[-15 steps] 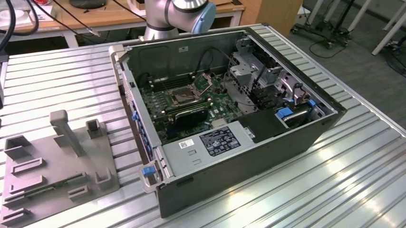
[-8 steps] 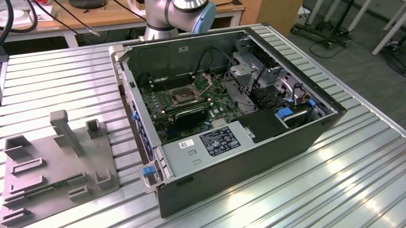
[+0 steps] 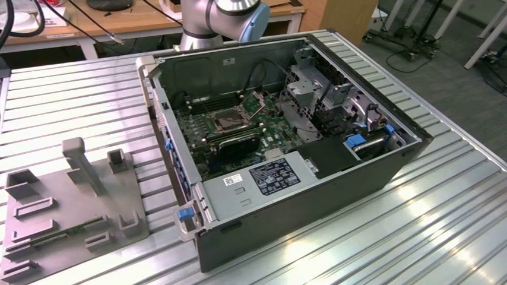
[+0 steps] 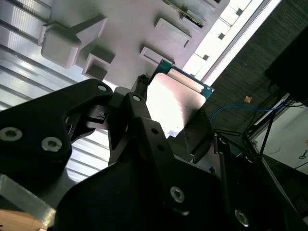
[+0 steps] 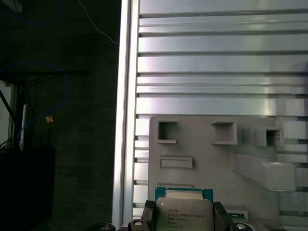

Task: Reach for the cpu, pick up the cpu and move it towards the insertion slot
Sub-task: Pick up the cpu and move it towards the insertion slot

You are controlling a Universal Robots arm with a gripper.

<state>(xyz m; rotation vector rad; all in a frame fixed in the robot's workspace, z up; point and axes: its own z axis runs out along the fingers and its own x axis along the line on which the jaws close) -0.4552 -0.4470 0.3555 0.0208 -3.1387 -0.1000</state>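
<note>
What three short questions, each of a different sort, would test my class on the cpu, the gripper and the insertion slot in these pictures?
1. True or false: in the first wrist view, the gripper is shut on the cpu, one finger at each side.
2. Choose one. In the exterior view, the insertion slot lies: A) inside the open computer case; B) on a wooden shelf; C) on the floor.
3. Fill in the blank: in both wrist views, the grey plastic thing seen behind the cpu is a ____.

Key: 1 true; 2 A; 3 tray.
</note>
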